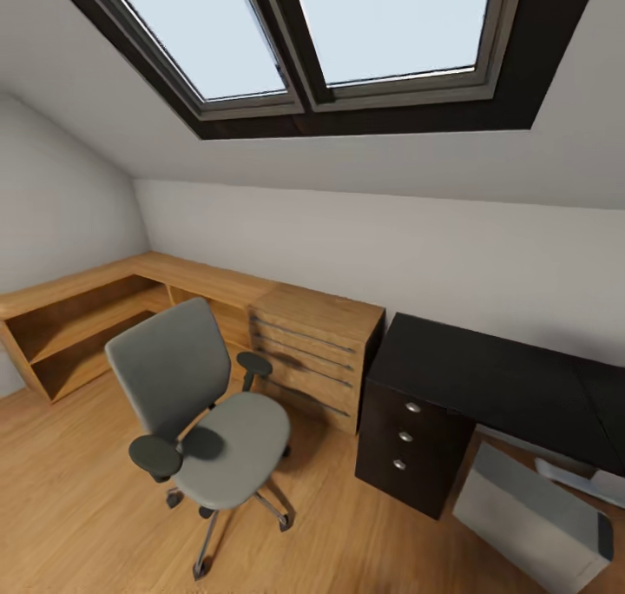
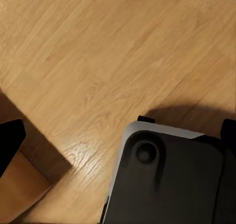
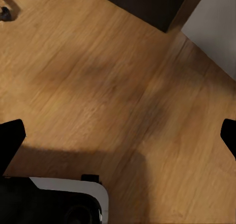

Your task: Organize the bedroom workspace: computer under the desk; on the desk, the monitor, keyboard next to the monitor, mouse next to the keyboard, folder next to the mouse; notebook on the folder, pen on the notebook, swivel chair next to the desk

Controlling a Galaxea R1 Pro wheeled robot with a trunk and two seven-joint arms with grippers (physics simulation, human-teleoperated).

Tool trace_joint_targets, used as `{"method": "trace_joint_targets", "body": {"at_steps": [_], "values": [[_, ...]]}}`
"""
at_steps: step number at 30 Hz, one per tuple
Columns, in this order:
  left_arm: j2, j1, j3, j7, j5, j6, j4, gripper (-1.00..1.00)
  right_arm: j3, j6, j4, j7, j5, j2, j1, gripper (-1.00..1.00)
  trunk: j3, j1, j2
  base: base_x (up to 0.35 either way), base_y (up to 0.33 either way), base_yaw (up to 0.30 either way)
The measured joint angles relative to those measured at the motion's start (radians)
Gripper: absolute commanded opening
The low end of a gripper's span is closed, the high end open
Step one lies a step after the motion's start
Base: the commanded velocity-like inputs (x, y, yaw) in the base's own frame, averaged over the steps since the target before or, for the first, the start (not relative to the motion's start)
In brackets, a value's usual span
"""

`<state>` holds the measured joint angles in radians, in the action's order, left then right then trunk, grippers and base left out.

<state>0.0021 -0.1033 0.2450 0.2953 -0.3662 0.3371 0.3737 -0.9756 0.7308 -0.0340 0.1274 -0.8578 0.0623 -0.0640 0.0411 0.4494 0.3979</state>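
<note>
Head view takes in an attic bedroom under a slanted ceiling with two skylights (image 1: 312, 38); the swivel chair (image 1: 204, 407) stands on the wooden floor (image 1: 78, 507), its grey seat bare, well apart from the black counter (image 1: 486, 377) and just in front of the wooden dresser (image 1: 317, 351) with bar handles; a low wooden shelf unit (image 1: 78, 325) runs from the dresser along the wall into the corner. The counter's glossy top, as far as it shows, carries nothing; its drawer unit (image 1: 408, 438) with three round silver knobs sits under its near left corner. The computer (image 1: 534, 516) rests on the floor just beside the drawer unit, tilted, beneath and forward of the counter's front edge; a pale flat shape behind it under the counter is too cropped to name.

Left wrist view looks down on the floor and a dark rounded part of the robot's base (image 2: 167, 184); the left end effector (image 2: 120, 138) shows two dark fingertips at opposite edges, spread wide and holding nothing. Right wrist view shows the right end effector (image 3: 123, 135) the same way, fingertips far apart and empty, above bare floor; a corner of the drawer unit (image 3: 147, 3) and the computer's grey side (image 3: 214, 27) lie beyond it.
</note>
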Motion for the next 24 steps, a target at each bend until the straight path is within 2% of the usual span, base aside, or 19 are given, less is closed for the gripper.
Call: {"method": "trace_joint_targets", "body": {"at_steps": [1,4,5,8,9,13,17,20,24], "values": [[0.020,0.014,-0.036,0.002,-0.021,-0.002,0.018,1.00,-0.001,0.001,-0.012,0.001,0.002,0.000,-0.022,1.00,0.000,0.000,0.000,0.000,0.000,0.284],[0.040,0.037,-0.066,0.002,-0.044,-0.012,0.036,1.00,0.000,-0.002,-0.018,0.001,0.003,-0.001,-0.070,1.00,0.002,0.000,0.000,0.000,0.000,0.284],[0.060,0.064,-0.079,0.002,-0.063,-0.033,0.044,1.00,0.001,-0.004,-0.020,0.002,0.003,-0.001,-0.120,1.00,0.002,0.000,0.000,0.000,0.000,0.284],[0.073,0.103,-0.086,0.002,-0.099,-0.072,0.047,1.00,0.001,-0.006,-0.022,0.002,0.003,-0.003,-0.188,1.00,0.003,0.000,0.000,0.000,0.000,0.284],[0.077,0.122,-0.087,0.001,-0.135,-0.094,0.050,1.00,-0.001,-0.002,-0.029,0.002,0.005,-0.007,-0.215,1.00,0.003,0.000,0.000,0.000,0.000,0.281],[0.078,0.134,-0.090,-0.006,-0.187,-0.105,0.036,1.00,0.001,0.008,-0.040,0.002,0.001,-0.010,-0.231,1.00,0.004,0.000,0.000,0.000,0.000,0.280],[0.079,0.136,-0.091,-0.009,-0.212,-0.096,-0.022,1.00,0.000,0.010,-0.037,0.002,-0.002,-0.011,-0.235,1.00,0.004,0.000,0.000,0.000,0.000,0.280],[0.079,0.137,-0.092,-0.011,-0.227,-0.068,-0.051,1.00,-0.002,0.013,-0.033,0.002,-0.002,-0.012,-0.236,1.00,0.004,0.000,0.000,0.000,0.000,0.281],[0.076,0.138,-0.092,-0.015,-0.238,0.023,-0.070,1.00,-0.002,0.017,-0.016,0.002,-0.001,-0.012,-0.236,1.00,0.004,0.000,0.000,0.000,0.000,0.284]]}}
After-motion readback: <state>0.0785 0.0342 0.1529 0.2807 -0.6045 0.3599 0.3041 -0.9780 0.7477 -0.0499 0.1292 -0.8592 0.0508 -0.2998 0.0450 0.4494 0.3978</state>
